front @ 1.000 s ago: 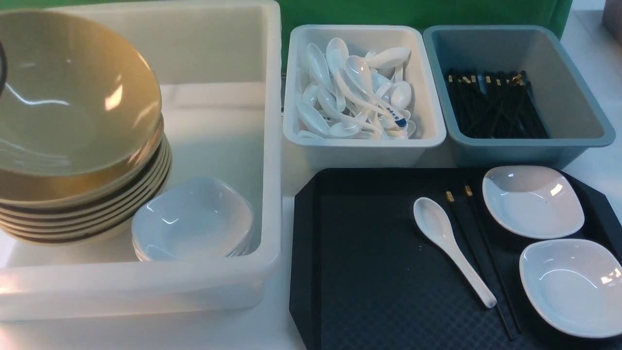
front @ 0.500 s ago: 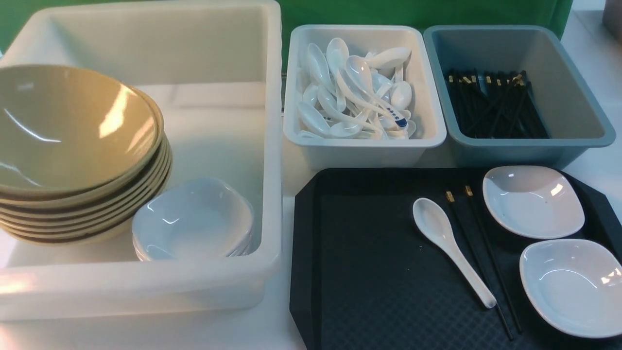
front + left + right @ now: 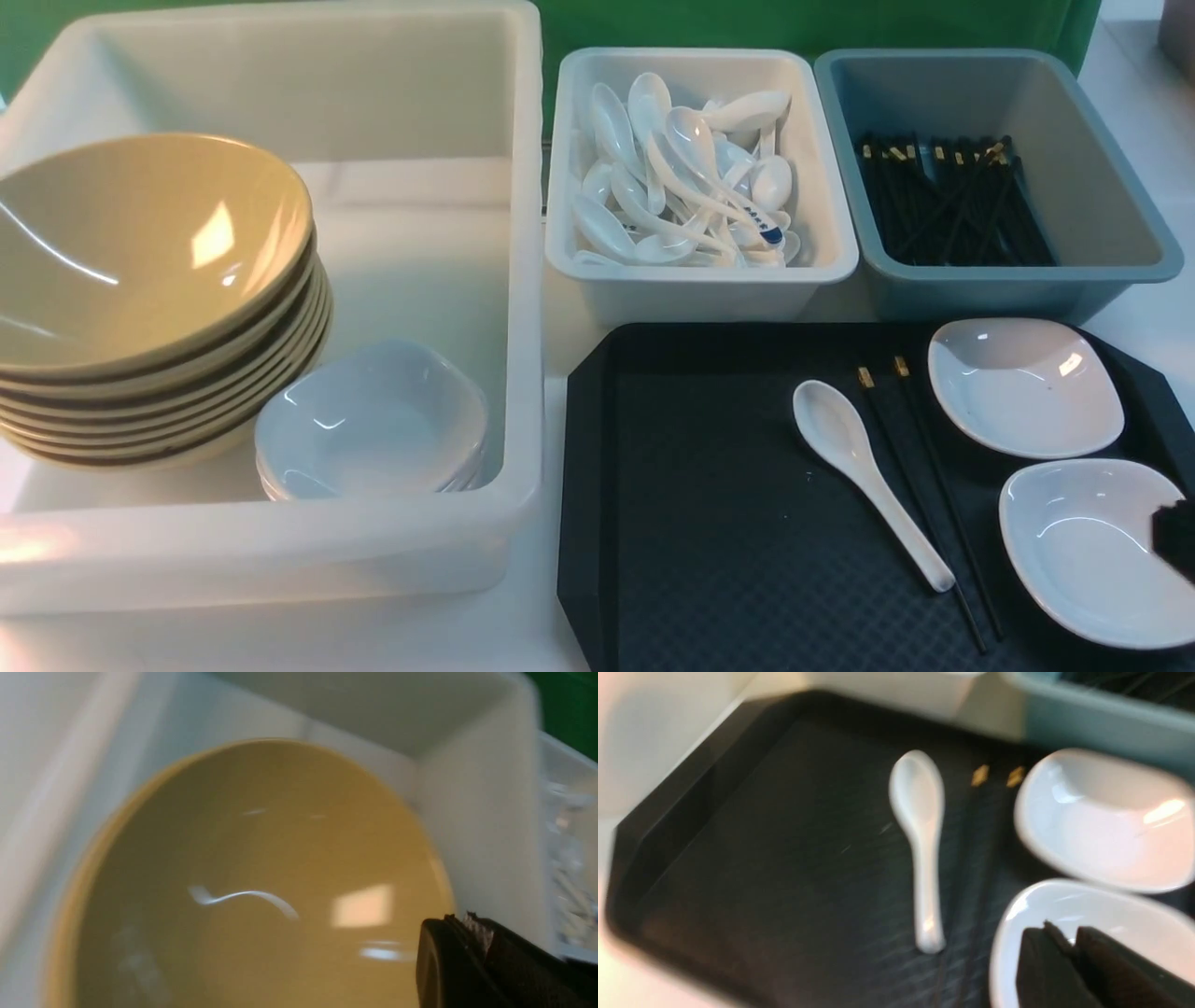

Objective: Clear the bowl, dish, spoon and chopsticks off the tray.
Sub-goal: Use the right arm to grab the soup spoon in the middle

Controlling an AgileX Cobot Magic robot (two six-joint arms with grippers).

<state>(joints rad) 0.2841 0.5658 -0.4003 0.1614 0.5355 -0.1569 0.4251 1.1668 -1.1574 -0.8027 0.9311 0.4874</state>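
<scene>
My right claw (image 3: 1066, 935) hangs over the near dish (image 3: 1074, 551), at the tray's (image 3: 709, 523) right end (the nearer arm for it). The spoon (image 3: 868, 476) and chopsticks (image 3: 920, 485) lie just left, long axes running far-left to near-right. Only the wrist view shows the jaws nearly together, empty. The bowl (image 3: 140, 243) tops the stack in the white tub (image 3: 448, 532); my left claw (image 3: 472, 956) above it I cannot read.

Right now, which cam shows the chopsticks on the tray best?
Front view: the chopsticks lie sharp and full length on the tray, beside the spoon. The right wrist view is blurred: only gold bands and faint lines show. The left wrist view shows none of them, mostly the bowl.
</scene>
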